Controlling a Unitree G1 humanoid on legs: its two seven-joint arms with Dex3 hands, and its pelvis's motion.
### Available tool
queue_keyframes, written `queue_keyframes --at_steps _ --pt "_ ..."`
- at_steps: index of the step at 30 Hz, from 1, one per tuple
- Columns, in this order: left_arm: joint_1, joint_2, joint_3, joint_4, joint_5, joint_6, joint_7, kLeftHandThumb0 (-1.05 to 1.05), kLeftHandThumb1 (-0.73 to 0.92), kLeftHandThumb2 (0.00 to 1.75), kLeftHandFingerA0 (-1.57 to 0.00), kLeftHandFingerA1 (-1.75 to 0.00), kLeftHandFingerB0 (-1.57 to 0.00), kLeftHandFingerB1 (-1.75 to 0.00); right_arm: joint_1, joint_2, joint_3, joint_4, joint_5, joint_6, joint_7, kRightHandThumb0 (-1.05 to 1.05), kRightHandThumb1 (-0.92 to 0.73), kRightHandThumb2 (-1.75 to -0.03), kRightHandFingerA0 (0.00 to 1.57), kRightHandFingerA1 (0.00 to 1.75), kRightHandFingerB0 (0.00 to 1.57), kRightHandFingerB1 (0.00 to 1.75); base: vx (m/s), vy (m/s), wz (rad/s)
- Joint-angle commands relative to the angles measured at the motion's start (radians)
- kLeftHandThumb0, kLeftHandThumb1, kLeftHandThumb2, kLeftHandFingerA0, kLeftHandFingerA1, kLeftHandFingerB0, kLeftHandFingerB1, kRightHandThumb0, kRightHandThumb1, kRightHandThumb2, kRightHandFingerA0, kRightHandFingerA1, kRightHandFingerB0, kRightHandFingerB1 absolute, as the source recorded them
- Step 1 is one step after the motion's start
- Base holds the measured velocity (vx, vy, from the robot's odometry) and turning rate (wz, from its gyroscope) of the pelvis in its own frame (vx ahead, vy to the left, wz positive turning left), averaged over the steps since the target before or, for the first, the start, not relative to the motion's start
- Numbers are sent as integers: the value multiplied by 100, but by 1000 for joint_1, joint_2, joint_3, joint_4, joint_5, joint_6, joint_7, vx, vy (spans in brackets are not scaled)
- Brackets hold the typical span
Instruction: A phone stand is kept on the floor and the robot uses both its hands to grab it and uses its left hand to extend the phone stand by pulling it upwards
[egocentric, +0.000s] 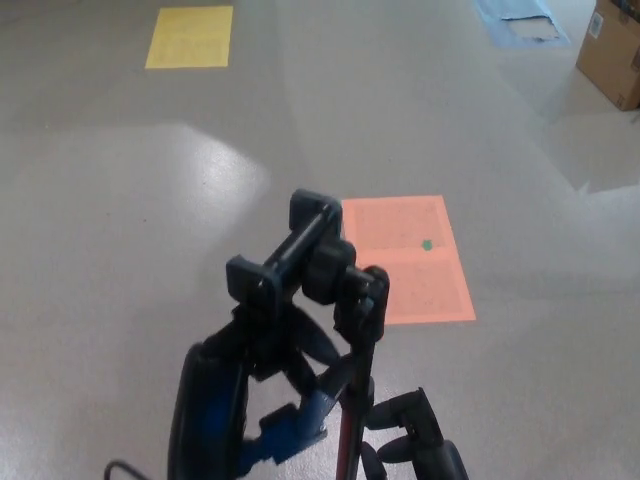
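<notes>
Left hand (285, 400) wrapped on phone stand (345, 400) pole below its clamp; right hand (415, 435) beside it (grip unclear). Bring the pole down, base braced.

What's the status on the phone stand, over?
Left hand wrapped on the phone stand pole below the clamp head. Right hand low beside the pole, grip unclear. Orange floor mat beyond, nothing in the way.
</notes>
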Motion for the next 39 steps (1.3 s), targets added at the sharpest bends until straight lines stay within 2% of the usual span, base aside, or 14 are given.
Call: queue_keyframes --at_steps 1,2,6,7,11,12,15,23,24,25,29,30,31,39 --pt "62 31 36 78 -65 -159 -2 -17 75 57 -79 -175 -55 -175 36 -12 0 -38 3 41 26 -34 -92 -67 121 175 102 175 0 0 0" --pt "69 41 46 84 -66 -164 -7 -28 50 81 -113 -142 -87 -127 37 -15 -1 -41 4 43 29 -37 -85 -65 113 175 97 175 0 0 0" --pt "78 57 61 102 -70 -185 -16 -28 50 81 -113 -142 -87 -127 41 -18 -4 -53 4 51 36 -37 -85 -65 113 175 97 175 0 0 0" --pt "154 143 79 73 -107 -129 -102 -62 51 56 -39 -42 -42 -33 82 -81 15 -161 -36 109 89 -82 -63 -97 41 97 10 63 0 0 0" --pt "214 209 90 47 -133 -87 -146 -68 41 78 -27 -45 -28 -42 128 -146 40 -286 -61 182 145 -86 -63 -102 17 71 3 36 0 0 0" --pt "241 234 104 51 -147 -91 -159 -70 51 57 -22 -34 -20 -28 154 -170 44 -335 -68 197 157 -105 -71 -112 6 28 0 10 0 0 0" --pt "301 291 141 76 -166 -102 -184 -37 18 85 0 -50 0 -48 209 -232 45 -429 -85 208 180 -105 -72 -114 5 27 0 13 0 0 0" --pt "375 393 222 195 -127 -144 -198 -85 49 93 -2 -12 -2 -9 351 -363 23 -564 -66 167 212 -105 -69 -115 0 26 0 17 0 0 0" --pt "379 395 226 201 -131 -148 -200 -82 47 92 -1 -15 0 -13 361 -369 21 -568 -60 167 216 -100 -82 -68 0 8 0 0 0 0 0" --pt "392 395 226 211 -140 -162 -203 -81 46 92 -1 -15 0 -13 378 -381 21 -570 -57 160 221 -100 -63 -99 0 19 0 0 0 0 0" --pt "414 385 237 241 -151 -197 -196 -81 46 92 -1 -10 -1 -13 429 -412 9 -599 -17 151 259 -105 -68 -102 0 13 0 0 0 0 0" --pt "418 385 245 245 -151 -207 -192 -83 47 93 -3 -10 -3 -11 445 -412 8 -623 -9 164 267 -97 -80 -66 0 0 0 0 0 0 0" --pt "424 383 250 244 -155 -213 -190 -83 48 93 -4 -11 -4 -11 457 -414 6 -636 -6 166 268 -105 -69 -111 0 23 0 17 0 0 0" --pt "420 354 259 291 -212 -283 -202 -78 45 90 -2 -32 -2 -21 498 -442 -16 -648 -19 97 246 -105 -70 -111 0 22 0 16 0 0 0"
